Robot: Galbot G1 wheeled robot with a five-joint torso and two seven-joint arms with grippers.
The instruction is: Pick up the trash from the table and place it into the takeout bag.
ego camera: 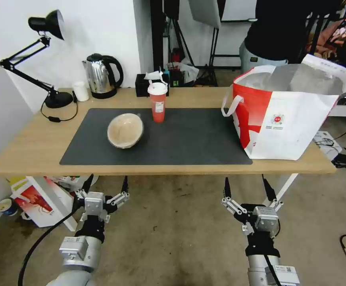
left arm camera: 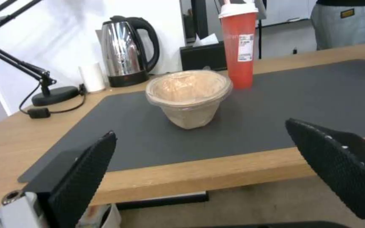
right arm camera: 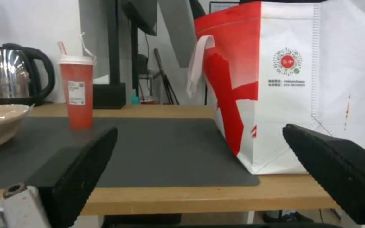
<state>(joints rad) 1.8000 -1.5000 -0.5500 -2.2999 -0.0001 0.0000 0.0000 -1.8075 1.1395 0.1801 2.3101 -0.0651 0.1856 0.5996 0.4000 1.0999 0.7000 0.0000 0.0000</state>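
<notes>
- Head view: both arms hang low in front of the desk (ego camera: 34,155). The left gripper (ego camera: 104,186) sits at lower left and the right gripper (ego camera: 247,190) at lower right, both with jaws spread wide and holding nothing.
- On the dark mat (ego camera: 189,137), the tan bowl (ego camera: 125,130) sits upright just left of centre, with the red cup (ego camera: 157,102) upright right behind it.
- The takeout bag (ego camera: 284,115) stands open on the right end of the desk, and you can see its foil lining from up here.
- Left wrist view: the bowl shows at centre with the cup at upper centre, plus a kettle (left arm camera: 127,52) at upper left.
- Right wrist view: you get the bag's side face and its round red logo (right arm camera: 287,61), with the cup at left.
</notes>
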